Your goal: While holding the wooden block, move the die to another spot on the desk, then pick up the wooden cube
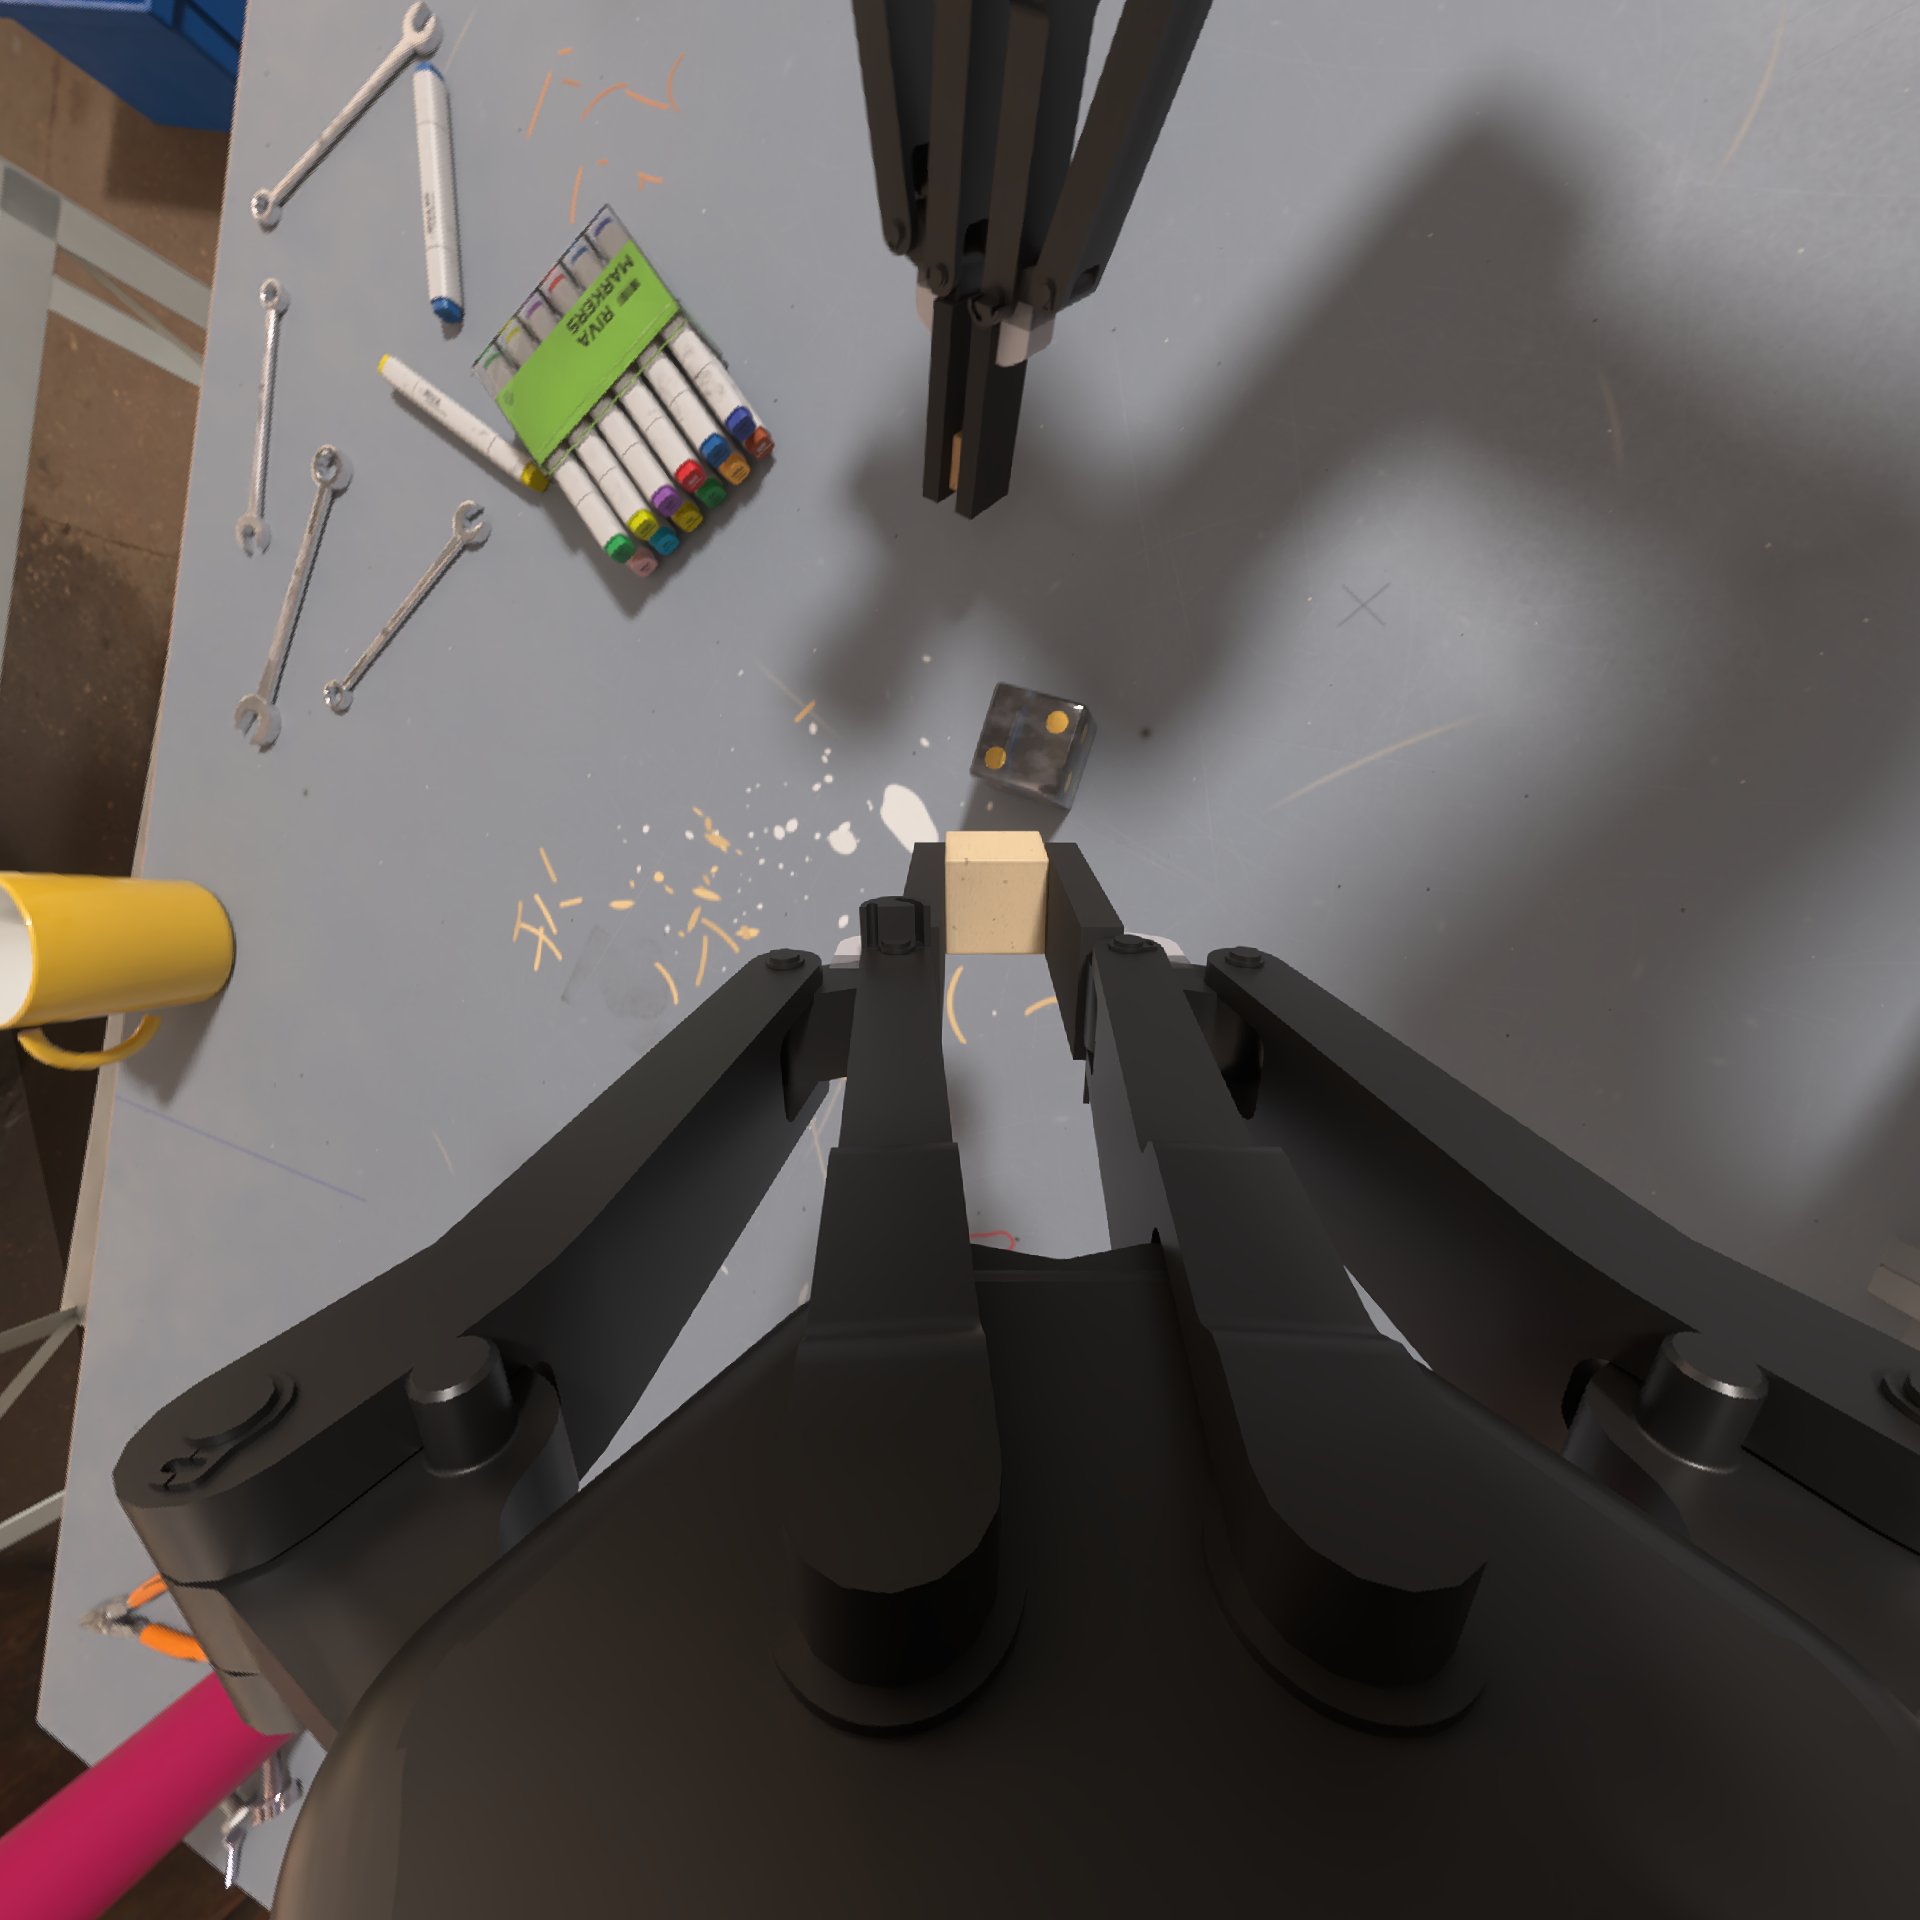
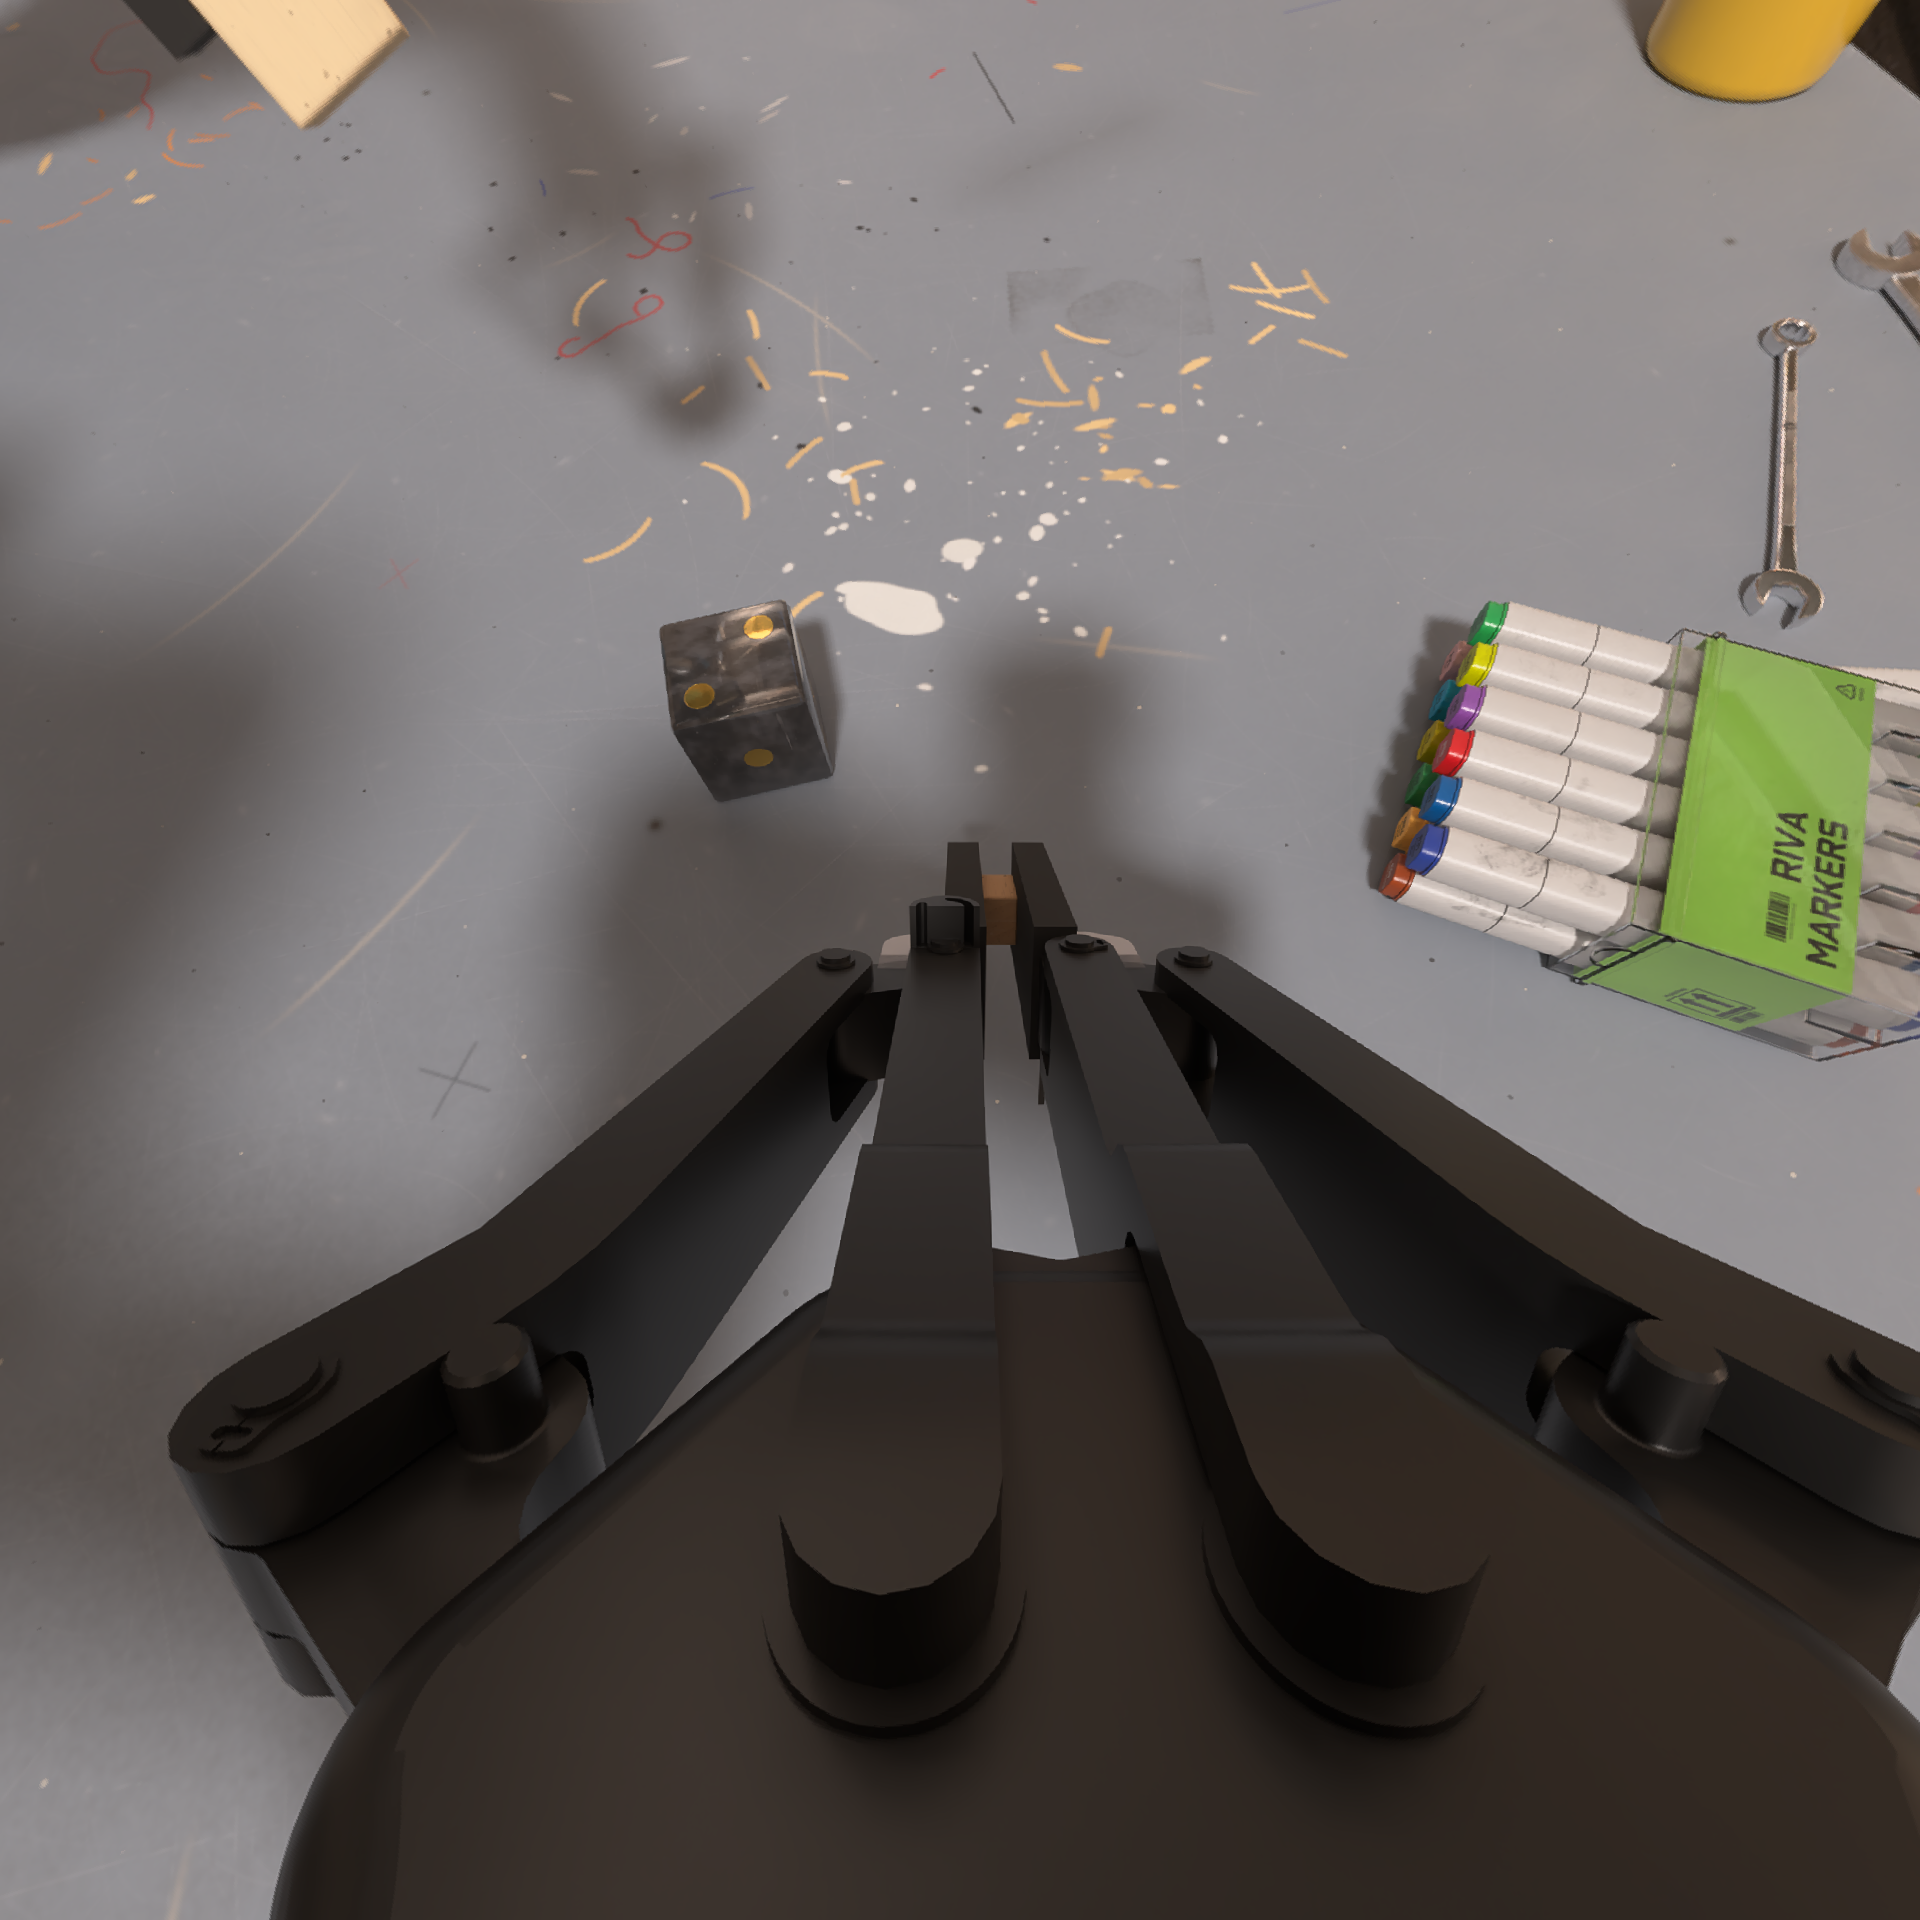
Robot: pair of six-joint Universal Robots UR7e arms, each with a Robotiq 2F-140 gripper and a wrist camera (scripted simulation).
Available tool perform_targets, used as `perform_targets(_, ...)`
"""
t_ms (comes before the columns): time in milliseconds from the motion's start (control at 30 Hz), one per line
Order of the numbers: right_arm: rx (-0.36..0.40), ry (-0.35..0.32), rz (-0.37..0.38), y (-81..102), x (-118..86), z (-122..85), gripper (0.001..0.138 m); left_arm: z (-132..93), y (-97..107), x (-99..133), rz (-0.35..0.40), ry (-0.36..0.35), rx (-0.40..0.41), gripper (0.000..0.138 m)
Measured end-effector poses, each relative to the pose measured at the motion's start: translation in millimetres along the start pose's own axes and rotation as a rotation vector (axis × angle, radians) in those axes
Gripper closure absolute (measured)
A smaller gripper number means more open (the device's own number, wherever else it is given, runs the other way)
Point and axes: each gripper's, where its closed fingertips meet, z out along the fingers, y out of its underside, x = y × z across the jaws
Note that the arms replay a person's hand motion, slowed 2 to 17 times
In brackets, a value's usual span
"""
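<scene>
My left gripper (image 1: 992,868) is shut on a pale wooden block (image 1: 992,899) and holds it above the grey desk (image 1: 1455,935). The block also shows at the top left of the right wrist view (image 2: 301,52). A dark marbled die with yellow dots (image 1: 1032,750) lies on the desk just beyond the block; in the right wrist view the die (image 2: 746,698) lies ahead and to the left of my right gripper. My right gripper (image 2: 995,868) is shut on a small brown wooden cube (image 2: 998,902). It also shows from above in the left wrist view (image 1: 966,457).
A green pack of markers (image 1: 623,395) (image 2: 1662,810), two loose markers (image 1: 436,197), and several wrenches (image 1: 301,582) lie at the left of the left wrist view. A yellow mug (image 1: 114,951) lies at the desk's left edge. A pink tube (image 1: 114,1808) and orange pliers (image 1: 145,1626) are at the lower left.
</scene>
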Motion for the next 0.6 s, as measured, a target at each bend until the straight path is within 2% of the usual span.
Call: perform_targets(600,0.003,0.001,0.0,-0.1,0,0,0.131,43,-47,20,0.143,0.068,-0.043,0.113)
